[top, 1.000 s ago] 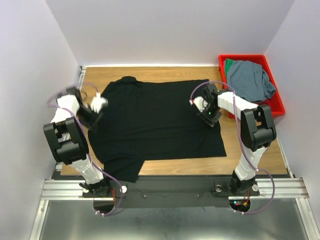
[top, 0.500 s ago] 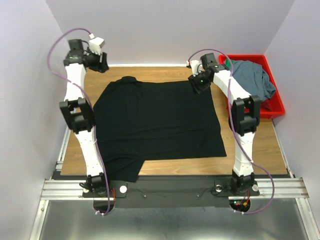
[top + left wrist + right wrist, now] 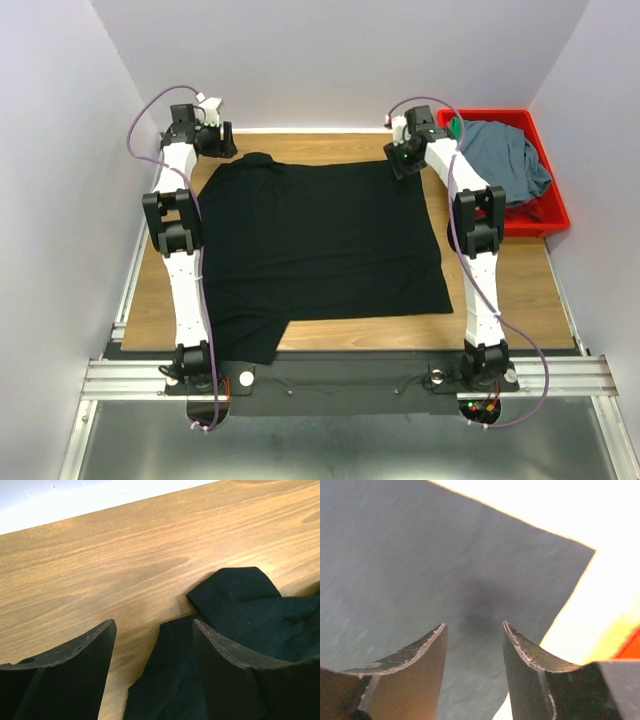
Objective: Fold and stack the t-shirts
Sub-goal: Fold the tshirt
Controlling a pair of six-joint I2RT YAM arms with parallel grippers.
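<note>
The black t-shirt (image 3: 320, 240) lies spread out flat over most of the table (image 3: 500, 300), and everything else is easiest to place from it. Its far edge runs close to the back wall, with a small tab of cloth jutting out near the far-left corner. Its near-left part reaches down to the table's front edge. 2 arms stretch out along the shirt's left and right sides. The left gripper (image 3: 152, 625) hangs just past the shirt's far-left corner, its 2 fingers (image 3: 75, 670) standing well apart with only bare wood and the shirt's edge showing between them, nothing caught. The right gripper (image 3: 472, 625) sits over the shirt's far-right corner, pointing down at the cloth, its fingers (image 3: 530, 660) parted too, with flat fabric and a soft shadow showing in the gap; it grips nothing. Off to the right of that far-right corner, set apart from the shirt, stands a red bin (image 3: 500, 113). A grey-blue t-shirt (image 3: 505, 160) is heaped in it, and a green t-shirt (image 3: 458, 128) peeks out at the bin's corner nearest the black shirt.
</note>
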